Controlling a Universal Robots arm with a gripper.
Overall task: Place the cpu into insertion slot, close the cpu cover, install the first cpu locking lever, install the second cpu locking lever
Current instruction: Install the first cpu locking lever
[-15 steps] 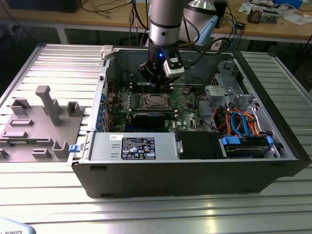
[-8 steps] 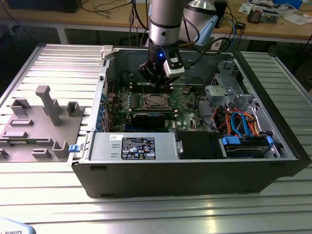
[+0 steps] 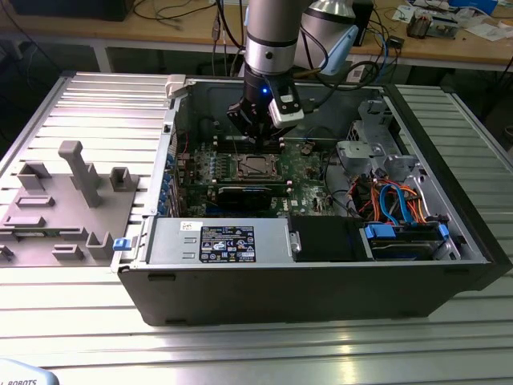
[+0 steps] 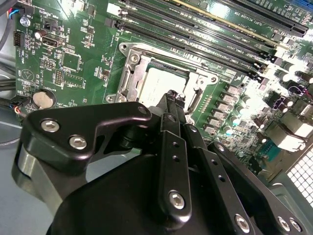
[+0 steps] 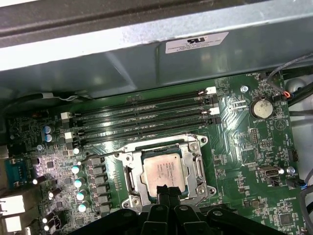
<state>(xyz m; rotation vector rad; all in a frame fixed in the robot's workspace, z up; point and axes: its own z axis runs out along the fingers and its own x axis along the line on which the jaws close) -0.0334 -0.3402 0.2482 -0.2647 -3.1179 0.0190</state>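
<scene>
The cpu (image 5: 164, 171) (image 4: 161, 82), a dull silver square, lies flat in the insertion slot (image 3: 255, 166) on the green board. The cpu cover (image 5: 198, 166) (image 4: 131, 73) lies down around it as a silvery frame. A thin wire lever (image 5: 100, 155) runs out from one side of the socket; I cannot tell if it is latched. My gripper (image 5: 166, 190) (image 4: 174, 98) (image 3: 256, 147) hangs just above the edge of the cpu, shut, with nothing between its fingers. Its black body hides the near side of the socket in both wrist views.
Long black memory slots (image 5: 142, 117) run beside the socket, toward the case wall (image 5: 146, 54). A coin battery (image 5: 259, 107) sits on the board. The power supply (image 3: 216, 241) and a drive cage with blue cables (image 3: 393, 212) fill the case front. A grey fixture (image 3: 72, 192) stands outside.
</scene>
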